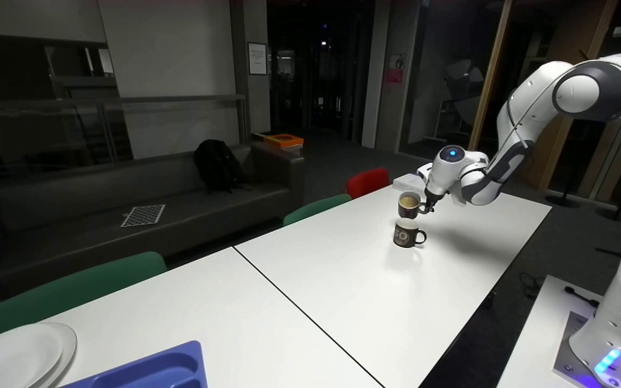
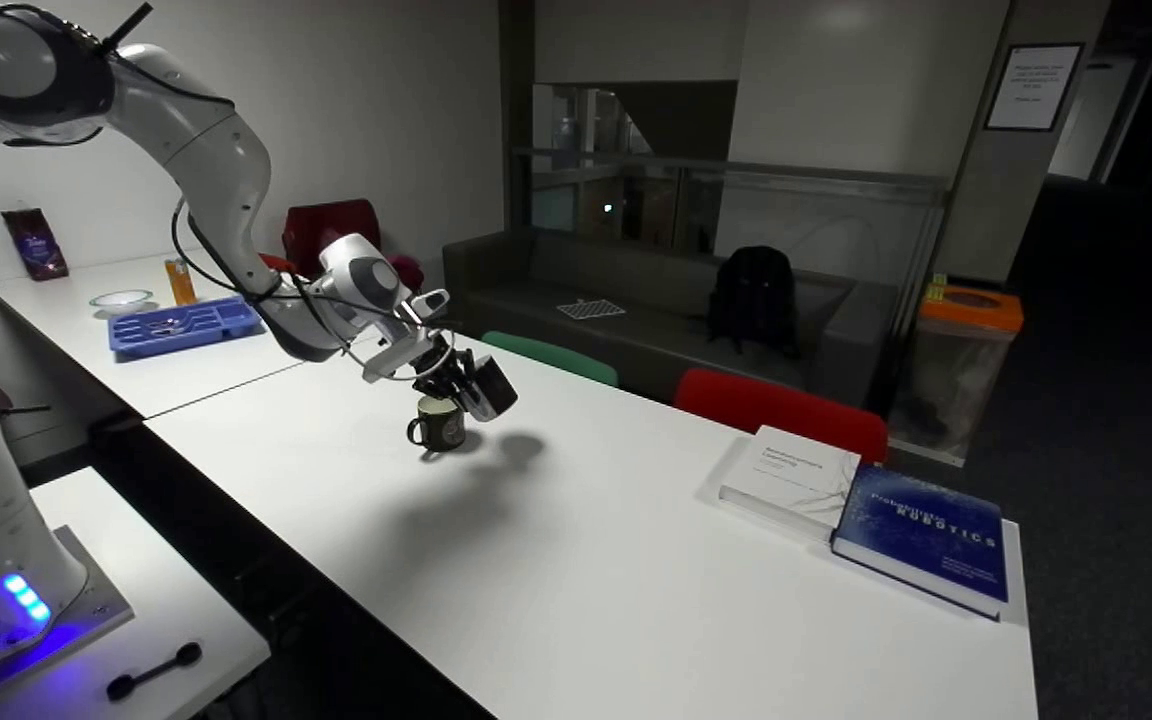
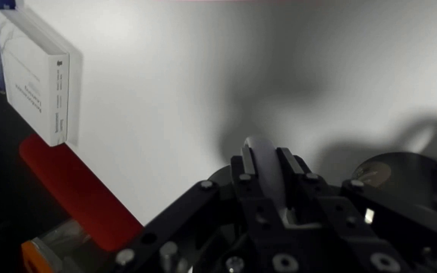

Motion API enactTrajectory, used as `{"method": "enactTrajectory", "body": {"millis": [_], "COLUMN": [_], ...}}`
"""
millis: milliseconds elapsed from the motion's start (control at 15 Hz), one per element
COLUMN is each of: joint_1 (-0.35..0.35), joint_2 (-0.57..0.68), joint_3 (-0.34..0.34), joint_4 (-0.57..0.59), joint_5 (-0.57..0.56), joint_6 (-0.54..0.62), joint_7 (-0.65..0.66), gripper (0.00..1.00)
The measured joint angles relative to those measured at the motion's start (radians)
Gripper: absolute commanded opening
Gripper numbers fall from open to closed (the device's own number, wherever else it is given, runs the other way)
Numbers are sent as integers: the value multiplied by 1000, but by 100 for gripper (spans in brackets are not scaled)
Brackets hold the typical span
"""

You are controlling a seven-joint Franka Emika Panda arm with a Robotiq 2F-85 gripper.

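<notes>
Wrist view shows the jaws of the gripper (image 3: 267,156) clamped on the handle (image 3: 269,178) of the held mug (image 2: 493,388), one finger pad (image 3: 248,161) against either side, all of it just left of the standing mug (image 3: 400,178). Both exterior views have the held mug hanging clear of the table (image 2: 696,600), tilted, close beside the standing mug and higher than it; whether the two mugs touch, I cannot tell. Upright on the table, the standing mug is dark with pale print. In an exterior view, a round shadow (image 2: 521,452) falls just right of the standing mug. Well to that mug's right lie a white book (image 2: 791,478) and a blue book (image 2: 926,540) side by side; also to its right, but farther back, is a red chair (image 2: 781,405). A green chair (image 2: 551,357) stands behind it at the far table edge, and a blue tray (image 2: 181,342) rests well to its left.
</notes>
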Motion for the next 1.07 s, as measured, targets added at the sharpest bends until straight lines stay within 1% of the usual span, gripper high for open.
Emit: {"method": "enactTrajectory", "body": {"millis": [200, 467, 600, 800, 1067], "joint_1": [71, 140, 157, 166, 172], "joint_2": [0, 0, -1, -2, -2], "joint_3": [-58, -121, -134, -136, -134], "joint_4": [25, 60, 74, 84, 83], "joint_5": [-153, -399, -514, -669, -811], "joint_6": [0, 0, -1, -14, -45], "joint_7": [107, 312, 418, 558, 688], "gripper": [5, 5, 5, 5, 5]}}
